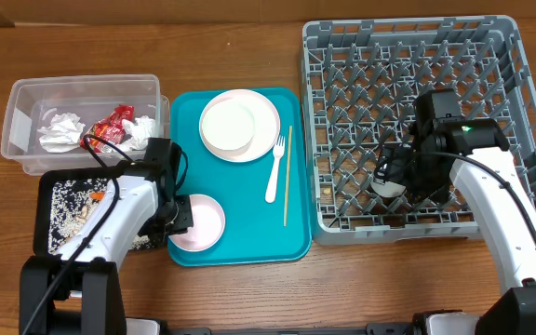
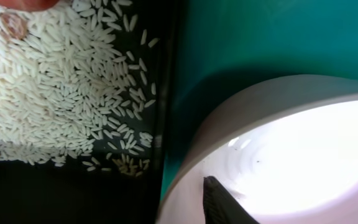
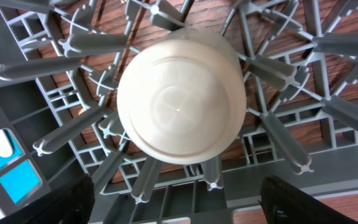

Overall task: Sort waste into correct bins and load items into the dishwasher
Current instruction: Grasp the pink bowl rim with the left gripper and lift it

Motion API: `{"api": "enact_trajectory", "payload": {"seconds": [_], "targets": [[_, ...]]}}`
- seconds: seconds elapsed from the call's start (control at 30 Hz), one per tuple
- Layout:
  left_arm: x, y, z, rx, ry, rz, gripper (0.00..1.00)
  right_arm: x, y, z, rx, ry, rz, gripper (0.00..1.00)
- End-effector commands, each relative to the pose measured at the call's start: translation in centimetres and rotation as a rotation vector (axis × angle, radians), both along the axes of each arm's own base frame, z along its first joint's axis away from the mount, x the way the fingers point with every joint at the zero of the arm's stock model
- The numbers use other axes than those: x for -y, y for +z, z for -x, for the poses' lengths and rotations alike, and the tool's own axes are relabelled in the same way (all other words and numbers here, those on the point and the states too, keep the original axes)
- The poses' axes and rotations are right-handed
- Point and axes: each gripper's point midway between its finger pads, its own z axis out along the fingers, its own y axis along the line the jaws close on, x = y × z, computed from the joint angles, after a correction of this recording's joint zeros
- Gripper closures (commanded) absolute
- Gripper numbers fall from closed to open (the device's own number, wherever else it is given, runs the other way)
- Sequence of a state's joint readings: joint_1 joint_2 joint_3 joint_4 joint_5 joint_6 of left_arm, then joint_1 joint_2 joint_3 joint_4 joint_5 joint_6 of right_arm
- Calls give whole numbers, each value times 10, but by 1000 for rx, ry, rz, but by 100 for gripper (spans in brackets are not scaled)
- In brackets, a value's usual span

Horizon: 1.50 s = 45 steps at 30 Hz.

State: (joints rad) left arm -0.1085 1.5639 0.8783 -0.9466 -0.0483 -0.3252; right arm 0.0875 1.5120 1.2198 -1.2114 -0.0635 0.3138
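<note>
Now the left hand is at the white bowl, its grip unclear. The right hand hangs open above the upturned cup in the rack.

Clear tub holding crumpled white napkins and red wrapper, black tray strewn with pale crumbs, plate under stacked bowl, fork beside chopstick, lone bowl upright just beside black tray, small cup upside down among grey rack pegs

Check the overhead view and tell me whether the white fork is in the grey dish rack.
No, the white fork lies on the teal tray beside the chopstick, outside the grey dish rack.
</note>
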Motion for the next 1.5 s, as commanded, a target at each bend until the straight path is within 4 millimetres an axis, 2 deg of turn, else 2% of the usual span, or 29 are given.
{"api": "enact_trajectory", "payload": {"seconds": [0.0, 0.37, 0.5, 0.63, 0.8, 1.03, 1.37, 1.47], "targets": [[18, 9, -7, 22, -15, 101, 74, -2, -3, 1, -6, 4, -1, 12], [15, 40, -18, 26, -34, 73, 69, -2, -3, 1, -6, 4, -1, 12], [18, 43, -21, 32, -33, 93, 67, -2, -3, 1, -5, 4, -1, 12], [19, 43, -22, 38, -34, 100, 57, -2, -3, 1, -5, 4, -1, 12], [20, 43, -21, 33, -34, 105, 55, -2, -3, 1, -6, 4, -1, 12], [47, 46, -22, 37, -76, 243, 57, -2, -3, 1, -5, 4, -1, 12], [73, 46, -20, 51, -168, 246, 56, -2, -3, 1, -5, 4, -2, 12], [77, 46, -19, 48, -175, 243, 61, -2, -3, 1, -6, 4, -1, 12]]}}
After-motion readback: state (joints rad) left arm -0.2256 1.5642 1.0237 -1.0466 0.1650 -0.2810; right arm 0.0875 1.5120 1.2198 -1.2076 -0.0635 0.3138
